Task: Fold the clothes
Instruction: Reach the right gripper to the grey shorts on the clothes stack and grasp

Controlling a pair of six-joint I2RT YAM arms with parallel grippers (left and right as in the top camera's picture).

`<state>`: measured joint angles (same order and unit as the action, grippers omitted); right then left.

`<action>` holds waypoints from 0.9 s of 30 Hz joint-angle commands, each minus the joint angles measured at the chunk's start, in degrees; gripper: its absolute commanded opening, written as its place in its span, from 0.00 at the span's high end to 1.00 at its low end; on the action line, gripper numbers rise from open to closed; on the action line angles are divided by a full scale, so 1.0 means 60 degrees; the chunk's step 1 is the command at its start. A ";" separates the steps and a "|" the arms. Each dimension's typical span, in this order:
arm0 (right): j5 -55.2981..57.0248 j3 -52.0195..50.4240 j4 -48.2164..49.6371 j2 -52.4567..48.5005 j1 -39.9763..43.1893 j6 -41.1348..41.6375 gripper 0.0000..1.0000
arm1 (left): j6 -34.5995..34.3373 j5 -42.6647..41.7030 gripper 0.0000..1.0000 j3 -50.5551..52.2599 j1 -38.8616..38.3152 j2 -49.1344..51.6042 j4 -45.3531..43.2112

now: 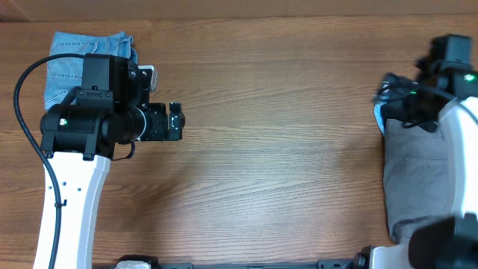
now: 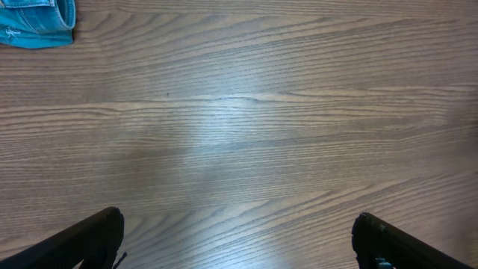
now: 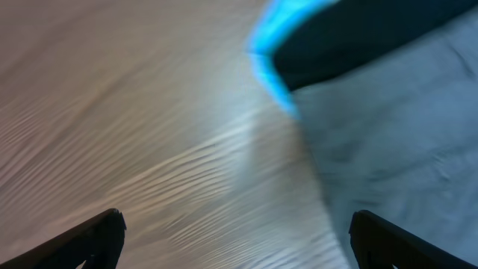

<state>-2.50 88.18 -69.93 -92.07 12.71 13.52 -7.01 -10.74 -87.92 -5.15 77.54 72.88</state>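
Observation:
Grey trousers lie in a pile at the table's right edge, partly under my right arm. In the blurred right wrist view the grey trousers fill the right side, with a black garment and a pale-blue edge above them. My right gripper hangs open over the pile's left edge, holding nothing. Folded light-blue denim shorts sit at the far left corner. My left gripper stands open and empty to the right of the shorts, which show in the left wrist view's top corner.
The wooden table stretches bare between the two arms. The left arm's black cable loops along the left edge. The right arm's white body covers part of the pile.

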 commanded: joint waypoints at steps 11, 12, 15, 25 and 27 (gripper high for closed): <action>0.0783 0.0189 0.0321 -0.3370 0.1082 0.0634 0.23 | 0.0208 -0.0117 0.00 -0.0284 0.0044 0.0062 -0.0131; 0.0805 0.0189 0.0390 -0.3526 0.1082 0.0652 0.23 | 0.0208 -0.0117 0.00 -0.0284 0.0044 0.0062 -0.0142; 0.0849 0.0189 0.0583 -0.4044 0.1067 0.0648 0.30 | 0.0211 -0.0117 0.00 -0.0284 0.0044 0.0062 -0.0193; 0.1275 0.0189 0.1027 -0.4499 0.1064 0.0648 0.35 | 0.0208 -0.0117 0.00 -0.0284 0.0044 0.0069 -0.0233; 0.1443 0.0189 0.1100 -0.4499 0.1060 0.0659 0.40 | 0.0211 -0.0117 0.00 -0.0284 0.0044 0.0069 -0.0229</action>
<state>3.77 88.18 -64.07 -119.11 19.35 16.95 -6.85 -10.76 -87.92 -5.15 77.54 71.72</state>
